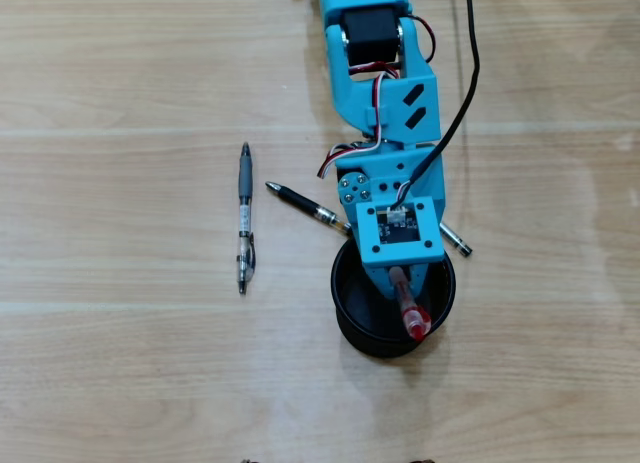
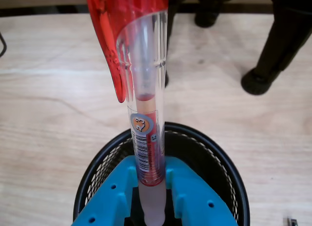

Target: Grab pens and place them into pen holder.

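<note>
My blue gripper [image 1: 398, 279] hangs over the black mesh pen holder [image 1: 350, 328] and is shut on a red-capped clear pen [image 1: 410, 308], held nearly upright with its red cap up. In the wrist view the pen [image 2: 146, 138] rises from between the two blue fingers [image 2: 114, 196], its lower end inside the holder's rim [image 2: 204, 138]. A grey-grip clear pen [image 1: 244, 218] lies on the table to the left. A black pen [image 1: 305, 205] lies slanted beside the arm. A further pen tip [image 1: 458, 242] shows to the right of the gripper, mostly hidden under it.
The wooden table [image 1: 120, 363] spreads around the holder. A black cable [image 1: 468, 73] runs along the arm. In the wrist view dark stand legs [image 2: 280, 45] stand at the far table edge.
</note>
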Robot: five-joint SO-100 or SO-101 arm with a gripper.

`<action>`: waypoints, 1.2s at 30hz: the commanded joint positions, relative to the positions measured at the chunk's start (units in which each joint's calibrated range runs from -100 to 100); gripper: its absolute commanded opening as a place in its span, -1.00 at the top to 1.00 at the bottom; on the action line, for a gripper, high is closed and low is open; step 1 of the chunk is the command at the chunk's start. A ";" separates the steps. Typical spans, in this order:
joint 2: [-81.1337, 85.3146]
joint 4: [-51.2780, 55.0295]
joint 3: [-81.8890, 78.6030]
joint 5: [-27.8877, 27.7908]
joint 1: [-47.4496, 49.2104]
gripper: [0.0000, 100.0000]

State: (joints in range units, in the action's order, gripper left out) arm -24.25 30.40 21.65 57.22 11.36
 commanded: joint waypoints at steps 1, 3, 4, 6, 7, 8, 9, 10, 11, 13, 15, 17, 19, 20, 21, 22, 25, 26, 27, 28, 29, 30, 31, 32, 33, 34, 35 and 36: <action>0.75 -1.31 0.58 -0.35 -0.47 0.86; 0.75 -1.74 0.49 -0.51 -0.15 0.79; 0.75 -2.94 0.49 -1.08 -0.06 0.78; 0.66 -5.52 0.49 -1.97 -0.06 0.76; 0.66 -6.30 0.40 -2.02 -0.06 0.75; 0.66 -6.81 0.40 -2.02 -0.06 0.73; 0.66 -7.16 0.40 -2.02 -0.15 0.73; 0.66 -7.16 0.40 -2.02 -0.39 0.73; 0.66 -7.16 0.40 -2.08 -0.47 0.73; 1.51 -7.07 0.49 -2.91 -0.55 0.73; 2.52 -6.64 1.40 -5.26 -0.63 0.73; 5.65 -6.38 1.94 -7.62 -0.55 0.74; 9.96 -5.18 0.40 -10.96 -0.06 0.74; 12.08 -3.37 -0.23 -12.58 0.10 0.73; 14.53 -0.62 -0.87 -14.36 0.34 0.73; 17.15 2.73 -1.68 -15.98 0.98 0.73; 25.09 18.20 -3.13 -20.11 1.79 0.72; 27.46 24.30 -3.40 -21.05 1.79 0.72; 29.49 30.40 -3.67 -21.68 1.79 0.73; 31.18 36.59 -3.67 -22.25 1.79 0.73; 32.87 42.44 -3.67 -22.57 1.79 0.73; 33.80 48.11 -3.67 -22.72 1.71 0.73; 34.14 53.27 -3.67 -22.72 1.71 0.72; 34.14 57.73 -3.67 -22.72 1.71 0.72; 34.14 61.60 -3.67 -22.72 1.79 0.73; 33.97 64.70 -4.13 -22.72 1.87 0.73; 33.63 66.76 -5.30 -22.72 2.44 0.72; 33.04 68.13 -6.84 -22.72 3.08 0.72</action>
State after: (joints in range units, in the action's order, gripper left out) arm 6.98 91.65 16.33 34.74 13.38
